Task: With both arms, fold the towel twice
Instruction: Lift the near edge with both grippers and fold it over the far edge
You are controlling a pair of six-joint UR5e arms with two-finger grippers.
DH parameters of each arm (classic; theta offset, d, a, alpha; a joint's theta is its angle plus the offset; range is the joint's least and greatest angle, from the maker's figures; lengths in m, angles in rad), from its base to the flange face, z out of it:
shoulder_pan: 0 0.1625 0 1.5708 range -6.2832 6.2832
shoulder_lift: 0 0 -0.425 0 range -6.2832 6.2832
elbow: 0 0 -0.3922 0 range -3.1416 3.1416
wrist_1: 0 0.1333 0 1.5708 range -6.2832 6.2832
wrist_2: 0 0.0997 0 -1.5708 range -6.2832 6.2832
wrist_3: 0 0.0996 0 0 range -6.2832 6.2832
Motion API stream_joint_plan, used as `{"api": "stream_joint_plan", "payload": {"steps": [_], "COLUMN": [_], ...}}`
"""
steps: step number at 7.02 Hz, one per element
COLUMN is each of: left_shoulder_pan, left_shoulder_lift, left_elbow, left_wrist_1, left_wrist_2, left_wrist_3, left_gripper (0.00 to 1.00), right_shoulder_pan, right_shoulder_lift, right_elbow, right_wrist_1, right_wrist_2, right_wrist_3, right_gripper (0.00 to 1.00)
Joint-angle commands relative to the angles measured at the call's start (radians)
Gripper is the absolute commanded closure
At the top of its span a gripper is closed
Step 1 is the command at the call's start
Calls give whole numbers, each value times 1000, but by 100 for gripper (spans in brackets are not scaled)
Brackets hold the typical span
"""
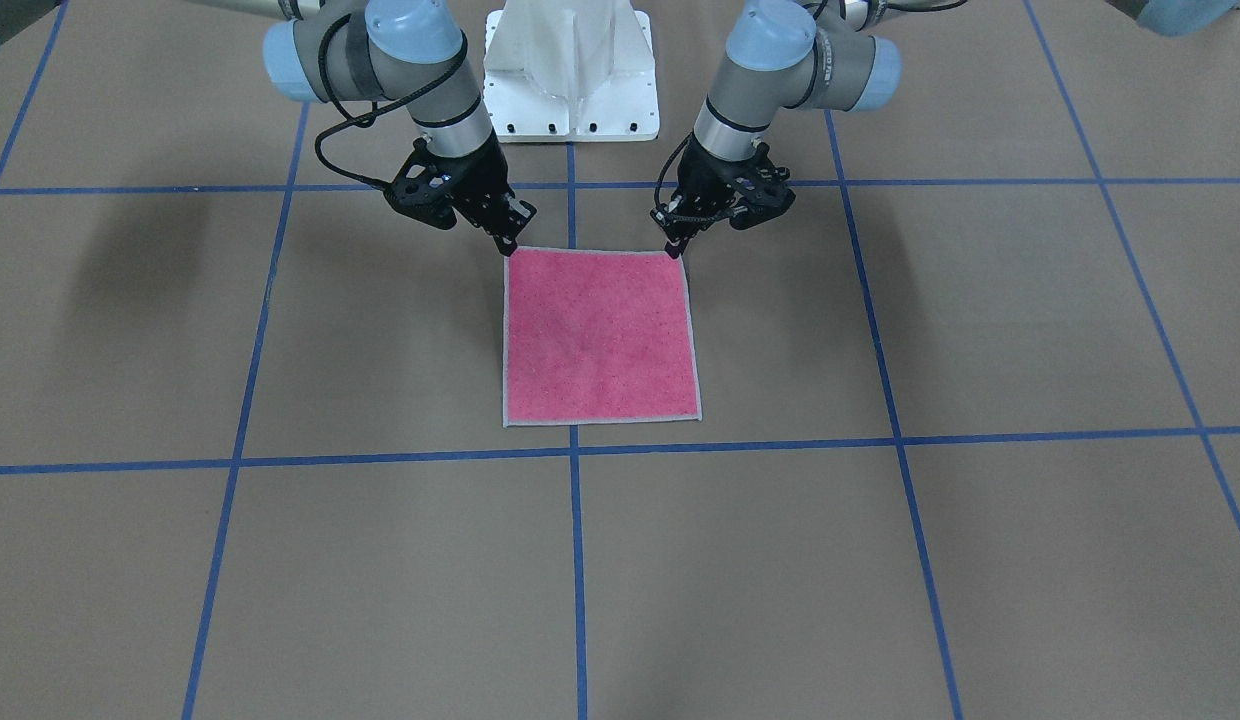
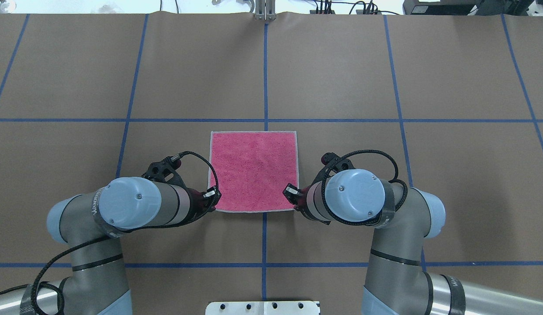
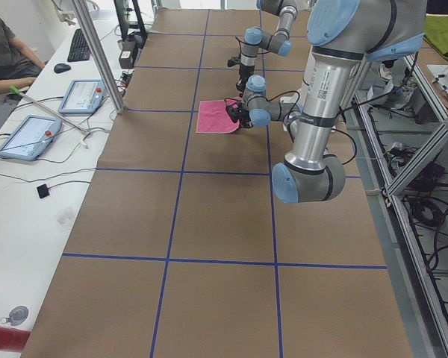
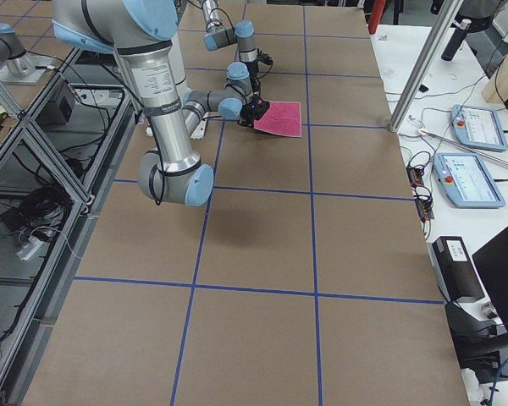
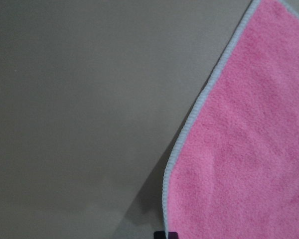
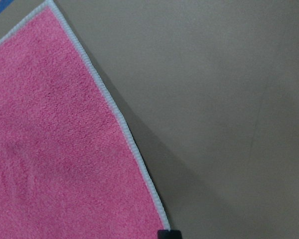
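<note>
- Your towel (image 2: 253, 170) lies flat and unfolded, pink face up, mid-table just ahead of the robot's base. Neither fold is made yet.
- Your left gripper (image 1: 673, 245) and right gripper (image 1: 507, 243) each seem pinched on a near corner. The wrist views show the border there raised, with shadow beneath.
- Bare table (image 2: 341, 78) shows beyond the far edge, so you likely have room to carry the corners forward.

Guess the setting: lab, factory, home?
Probably a robotics lab: brown paper-covered table gridded with blue tape, two silver-grey jointed arms at a pink terry towel, touchscreen pendants on a white side bench.
</note>
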Motion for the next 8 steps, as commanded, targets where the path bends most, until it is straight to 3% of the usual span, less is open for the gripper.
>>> {"api": "stream_joint_plan", "payload": {"steps": [1,3,5,8], "left_shoulder_pan": [6,6,-43,-132], "left_shoulder_lift": [-3,-22,-29,-154], "left_elbow": [-43,-54,-38,131], "left_wrist_1": [36,39,39,31], "left_wrist_2": [1,0,0,-2], "left_wrist_3": [-21,-41,-24,-21], "left_gripper": [100,100,100,100], "right_shoulder_pan": [3,73,151,196], "right_shoulder_lift": [-31,-25,10,88], "right_elbow": [53,73,12,-108], "right_wrist_1": [-1,-3,-3,-1], "right_wrist_2": [23,109,152,171], "right_wrist_3": [1,2,1,-6], "right_gripper": [100,100,100,100]}}
